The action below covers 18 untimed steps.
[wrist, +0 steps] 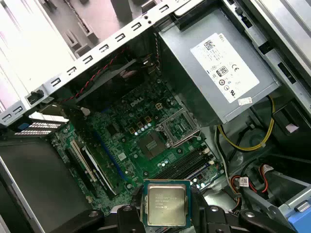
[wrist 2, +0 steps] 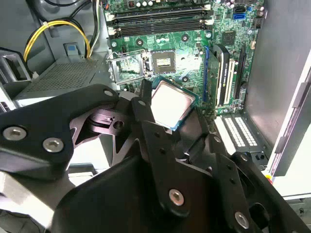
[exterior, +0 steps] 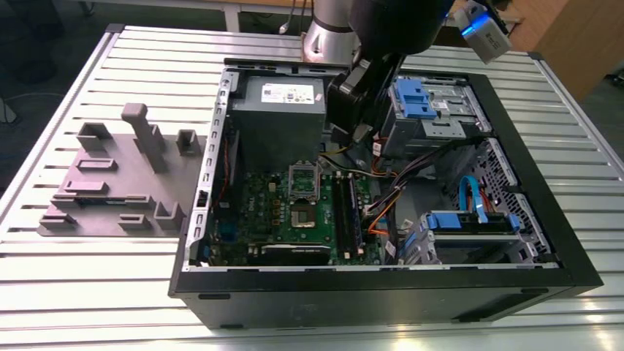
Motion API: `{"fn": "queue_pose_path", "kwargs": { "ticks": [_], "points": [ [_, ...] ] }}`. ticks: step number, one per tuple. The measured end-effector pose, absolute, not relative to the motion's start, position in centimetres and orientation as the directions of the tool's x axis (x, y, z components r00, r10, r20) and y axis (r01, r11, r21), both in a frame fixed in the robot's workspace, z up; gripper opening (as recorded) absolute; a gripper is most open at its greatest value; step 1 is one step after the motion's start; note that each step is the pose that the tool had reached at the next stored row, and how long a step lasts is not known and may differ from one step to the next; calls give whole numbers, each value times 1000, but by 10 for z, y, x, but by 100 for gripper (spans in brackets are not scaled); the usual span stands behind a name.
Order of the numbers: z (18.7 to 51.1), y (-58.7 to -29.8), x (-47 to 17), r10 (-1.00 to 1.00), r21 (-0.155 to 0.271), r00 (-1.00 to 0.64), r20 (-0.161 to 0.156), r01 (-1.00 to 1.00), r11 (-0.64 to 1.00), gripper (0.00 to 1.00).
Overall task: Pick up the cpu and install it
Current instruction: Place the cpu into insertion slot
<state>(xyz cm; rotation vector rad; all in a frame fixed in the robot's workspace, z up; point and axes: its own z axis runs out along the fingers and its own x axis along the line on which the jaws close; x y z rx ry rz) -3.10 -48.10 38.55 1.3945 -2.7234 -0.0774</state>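
First wrist view: end effector (wrist: 166, 209) clamped on the cpu (wrist: 166, 201) by opposite edges, held above the motherboard (wrist: 121, 141). Likely light, stiff, with a delicate underside; edges look the safest hold.

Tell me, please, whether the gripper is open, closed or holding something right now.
Gripper: closed, holding the cpu by its edges.

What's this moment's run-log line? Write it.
hand: shut on small square silver-topped cpu | cpu: aloft, apart from green motherboard | silver socket frame: open | socket: empty
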Motion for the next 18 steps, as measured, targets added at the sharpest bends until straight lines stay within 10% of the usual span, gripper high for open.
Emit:
{"fn": "queue_pose_path", "kwargs": {
  "ticks": [18],
  "points": [
    [385,-481,-31,-772,82,-634,49,-768,636,47]
  ]
}}
